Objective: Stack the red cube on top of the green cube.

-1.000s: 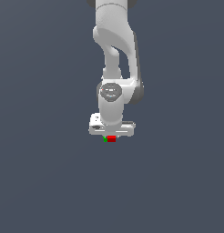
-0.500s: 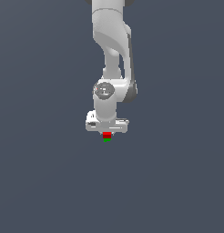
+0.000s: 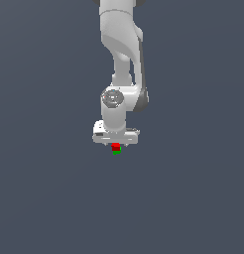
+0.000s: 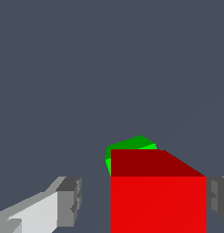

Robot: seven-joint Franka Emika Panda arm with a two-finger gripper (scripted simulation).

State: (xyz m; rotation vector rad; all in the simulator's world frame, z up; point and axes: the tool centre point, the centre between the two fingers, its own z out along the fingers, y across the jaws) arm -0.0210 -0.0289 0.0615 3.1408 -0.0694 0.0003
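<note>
In the exterior view the red cube [image 3: 115, 147] sits right on top of the green cube [image 3: 116, 152], directly under my white gripper [image 3: 115, 144]. In the wrist view the red cube [image 4: 158, 200] fills the space between my fingers [image 4: 70, 200], and a corner of the green cube [image 4: 129, 144] shows just past it. One finger stands visibly apart from the red cube's side. The other finger is close to the opposite side. The fingers are spread wider than the cube, so the gripper is open around it.
The grey floor [image 3: 44, 198] is flat and bare all around the two cubes. The white arm [image 3: 121, 59] rises straight above them.
A second ago the red cube hung beside the green cube under the gripper. It has since shifted over the green cube and now rests on it, with the fingers parted.
</note>
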